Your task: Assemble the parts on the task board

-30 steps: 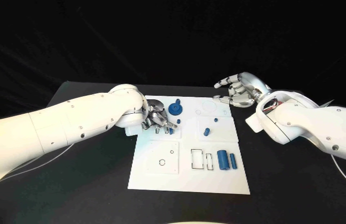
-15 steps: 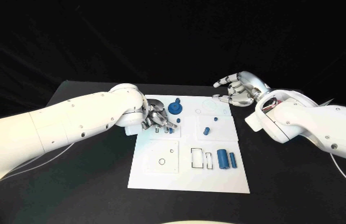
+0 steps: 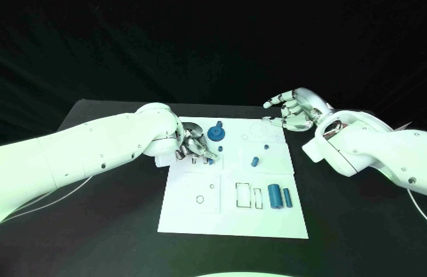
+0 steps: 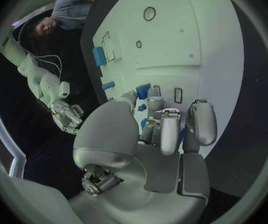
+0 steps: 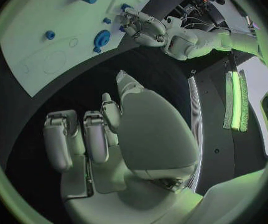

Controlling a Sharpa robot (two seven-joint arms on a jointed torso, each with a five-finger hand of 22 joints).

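The white task board (image 3: 233,215) lies mid-table. My left hand (image 3: 195,147) is low over its far left part, fingers curled in on a small blue part (image 4: 181,134) that shows as slivers between them. More small blue pieces (image 4: 143,90) lie just past the fingertips. A blue round part with a knob (image 3: 218,132) stands beside that hand. A short blue peg (image 3: 255,162) and two blue cylinders (image 3: 275,196) lie further right. My right hand (image 3: 292,111) hovers off the board's far right corner, fingers apart and holding nothing.
Outlined slots and holes (image 3: 242,194) mark the board's near half. Black table (image 3: 107,227) surrounds the board. My white left forearm (image 3: 89,150) crosses the table's left side, and the right forearm (image 3: 374,150) covers its right side.
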